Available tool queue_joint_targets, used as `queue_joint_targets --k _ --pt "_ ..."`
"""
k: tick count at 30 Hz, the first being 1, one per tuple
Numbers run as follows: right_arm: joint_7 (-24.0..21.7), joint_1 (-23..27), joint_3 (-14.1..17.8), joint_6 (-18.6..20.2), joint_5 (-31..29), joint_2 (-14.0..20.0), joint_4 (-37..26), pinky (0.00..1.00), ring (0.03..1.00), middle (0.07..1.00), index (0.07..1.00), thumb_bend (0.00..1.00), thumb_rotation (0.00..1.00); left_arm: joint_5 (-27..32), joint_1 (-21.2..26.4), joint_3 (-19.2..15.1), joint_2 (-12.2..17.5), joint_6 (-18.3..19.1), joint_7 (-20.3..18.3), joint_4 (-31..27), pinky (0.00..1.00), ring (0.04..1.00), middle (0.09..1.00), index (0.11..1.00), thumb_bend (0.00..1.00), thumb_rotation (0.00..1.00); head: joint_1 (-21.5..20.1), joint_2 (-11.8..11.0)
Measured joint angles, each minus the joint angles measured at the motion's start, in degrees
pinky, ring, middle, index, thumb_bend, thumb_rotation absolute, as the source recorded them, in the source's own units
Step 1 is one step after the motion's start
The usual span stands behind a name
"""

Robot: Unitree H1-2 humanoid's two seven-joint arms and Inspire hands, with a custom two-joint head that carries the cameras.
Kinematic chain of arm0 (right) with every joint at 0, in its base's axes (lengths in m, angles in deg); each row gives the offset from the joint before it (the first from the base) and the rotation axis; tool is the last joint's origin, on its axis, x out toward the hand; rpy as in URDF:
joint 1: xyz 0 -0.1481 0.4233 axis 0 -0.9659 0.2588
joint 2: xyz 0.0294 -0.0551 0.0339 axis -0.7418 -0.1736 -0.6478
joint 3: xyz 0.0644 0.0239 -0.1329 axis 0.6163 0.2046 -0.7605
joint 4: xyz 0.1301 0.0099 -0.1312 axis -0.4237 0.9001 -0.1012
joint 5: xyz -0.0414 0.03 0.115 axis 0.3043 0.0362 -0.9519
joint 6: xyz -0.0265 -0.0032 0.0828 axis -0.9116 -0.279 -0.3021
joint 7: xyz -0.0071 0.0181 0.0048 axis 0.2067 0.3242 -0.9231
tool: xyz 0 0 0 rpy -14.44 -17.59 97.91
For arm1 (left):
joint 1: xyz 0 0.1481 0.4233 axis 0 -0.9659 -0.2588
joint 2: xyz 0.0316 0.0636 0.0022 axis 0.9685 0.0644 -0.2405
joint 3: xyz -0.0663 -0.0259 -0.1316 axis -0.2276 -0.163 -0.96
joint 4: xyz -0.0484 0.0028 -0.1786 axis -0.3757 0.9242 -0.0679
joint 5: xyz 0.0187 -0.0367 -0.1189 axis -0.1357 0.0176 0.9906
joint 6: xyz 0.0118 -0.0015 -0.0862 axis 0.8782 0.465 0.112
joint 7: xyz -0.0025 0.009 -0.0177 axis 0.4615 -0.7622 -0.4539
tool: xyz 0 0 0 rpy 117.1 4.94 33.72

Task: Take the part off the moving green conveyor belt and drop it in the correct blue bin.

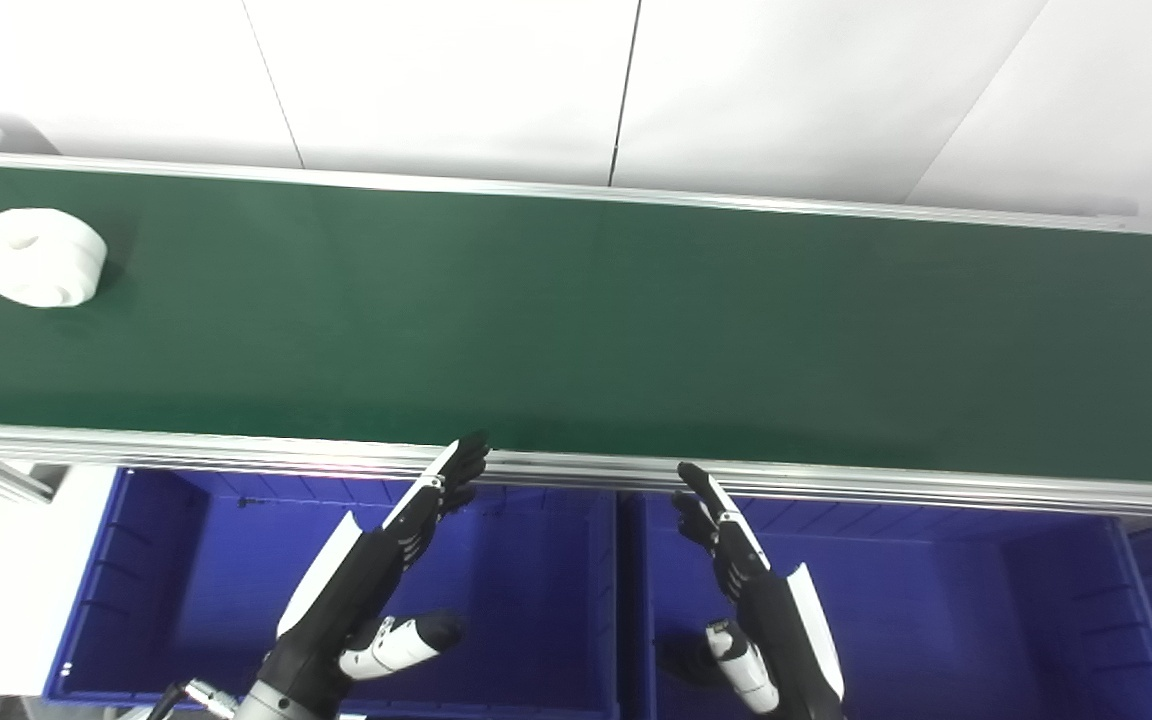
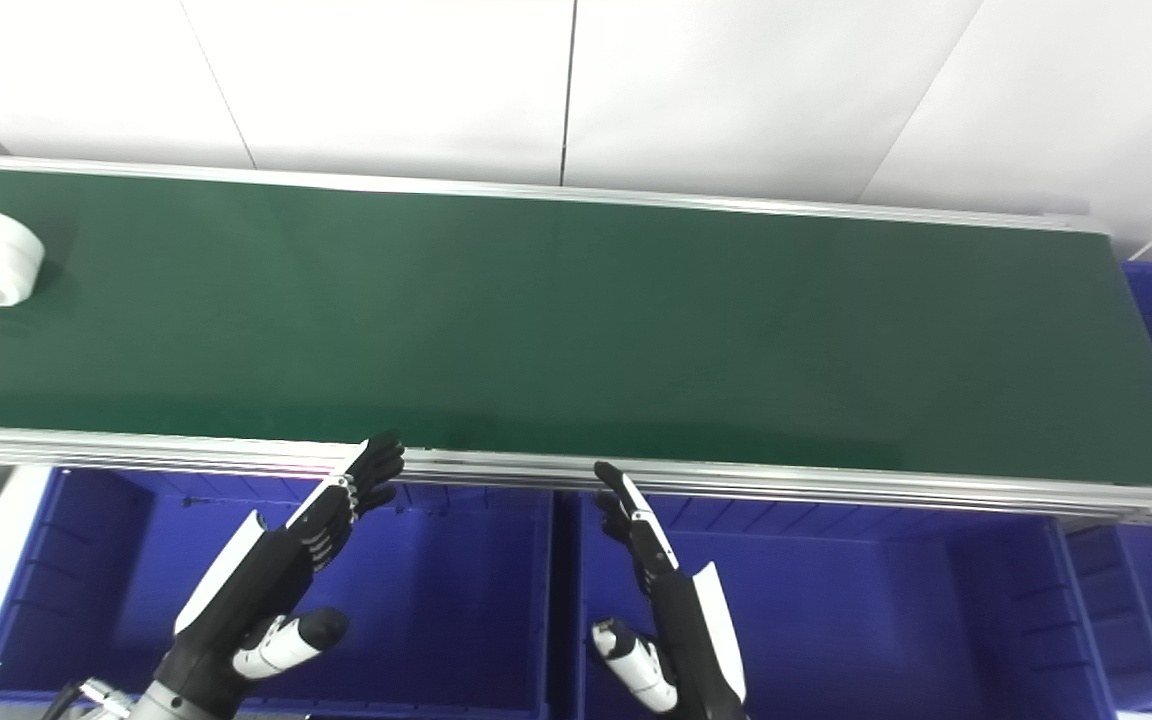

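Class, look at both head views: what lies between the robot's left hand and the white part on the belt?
Only bare green belt and its near metal rail separate the left hand from the white part; both views show it.

My left robot hand point(image 1: 376, 590) and right robot hand point(image 1: 751, 590) are black with white shell panels on their backs, white thumb segments, black fingertips, and silver metal at the left wrist.
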Motion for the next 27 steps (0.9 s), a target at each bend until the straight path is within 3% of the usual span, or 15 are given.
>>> queue_joint_targets --k 21,27 --pt "0.15 -0.54 -0.08 -0.3 0.1 0.12 0.95 0.9 0.926 0.965 0.943 0.91 1.0 -0.63 -0.85 0.17 0.0 -1.46 0.02 0.86 0.91 0.966 0.975 0.97 0.81 0.86 0.97 -1.85" --pt "1.04 -0.83 0.01 -1.99 1.88 0.15 2.36 0.88 0.903 0.959 0.951 0.92 1.0 -0.69 -0.97 0.29 0.02 -2.02 0.02 1.56 0.9 0.962 0.977 0.965 0.82 0.85 2.02 -5.62"
